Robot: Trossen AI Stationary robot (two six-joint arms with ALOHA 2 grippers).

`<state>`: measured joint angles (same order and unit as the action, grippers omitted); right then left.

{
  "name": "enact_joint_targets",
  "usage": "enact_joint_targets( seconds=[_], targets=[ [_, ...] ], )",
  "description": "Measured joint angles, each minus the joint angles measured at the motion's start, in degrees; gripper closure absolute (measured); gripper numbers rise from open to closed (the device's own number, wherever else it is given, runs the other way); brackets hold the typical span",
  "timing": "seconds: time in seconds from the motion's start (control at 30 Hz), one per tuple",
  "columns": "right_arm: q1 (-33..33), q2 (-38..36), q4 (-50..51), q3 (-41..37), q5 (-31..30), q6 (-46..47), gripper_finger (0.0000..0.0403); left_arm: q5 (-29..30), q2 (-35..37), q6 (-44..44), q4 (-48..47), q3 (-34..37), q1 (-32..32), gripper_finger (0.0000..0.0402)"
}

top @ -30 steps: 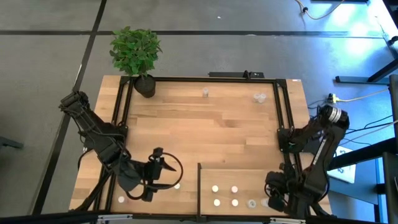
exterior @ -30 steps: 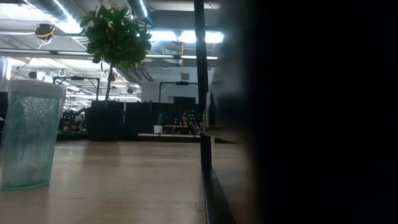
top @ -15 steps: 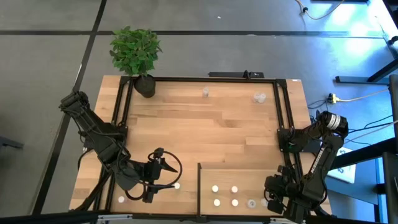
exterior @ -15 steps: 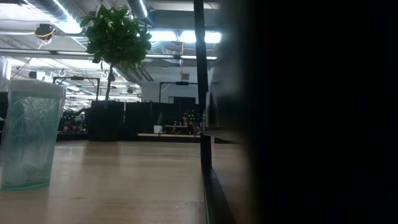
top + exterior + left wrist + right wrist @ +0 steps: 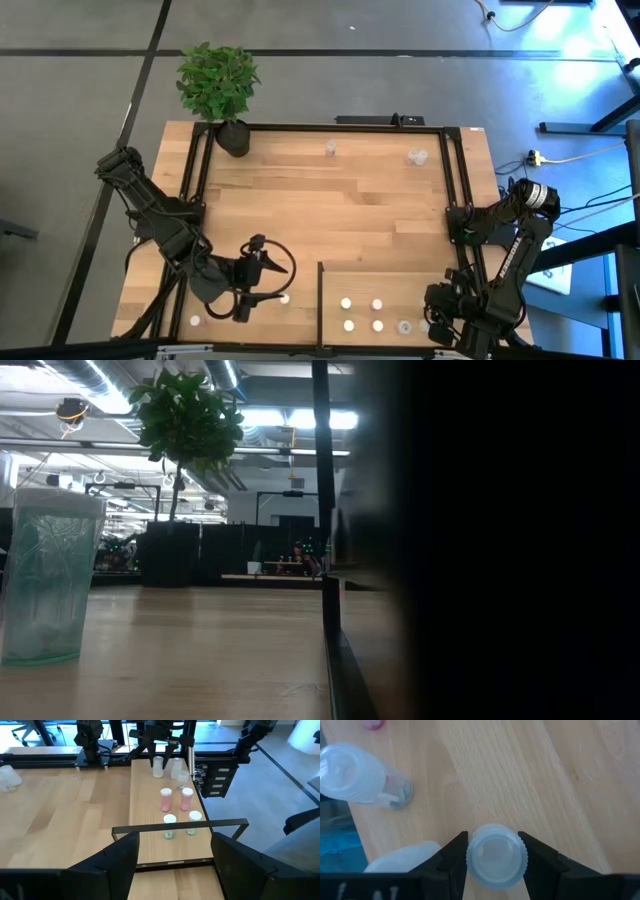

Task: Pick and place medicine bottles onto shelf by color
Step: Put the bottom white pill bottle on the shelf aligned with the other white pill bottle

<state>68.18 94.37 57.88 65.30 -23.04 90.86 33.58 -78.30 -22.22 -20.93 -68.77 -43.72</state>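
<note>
A potted plant [image 5: 218, 90] stands at the tabletop's [image 5: 330, 210] far-left corner

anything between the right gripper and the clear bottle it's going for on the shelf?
Nothing visible. In the right wrist view the right gripper already has a finger on each side of the clear bottle, on the shelf. A second clear bottle stands apart, outside the fingers.

left arm [image 5: 160, 225] — black, jointed, looped cable | right arm [image 5: 510, 250] — black, silver-ringed joint
</note>
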Motion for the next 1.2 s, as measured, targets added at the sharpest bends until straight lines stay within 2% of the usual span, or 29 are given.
enact_joint_targets(
  seconds=[0.67, 1.2],
  targets=[
    [-0.02, 0.0, -0.13, -0.04, -1.94, 0.01, 0.0249, -0.01, 0.0, 0.3, 0.0, 0.0, -0.02, 0.0162],
    [-0.02, 0.0, -0.21, -0.07, 0.69, -0.23, 0.0249, -0.02, 0.0, 0.3, -0.01, 0.0, -0.02, 0.0162]
  ],
)
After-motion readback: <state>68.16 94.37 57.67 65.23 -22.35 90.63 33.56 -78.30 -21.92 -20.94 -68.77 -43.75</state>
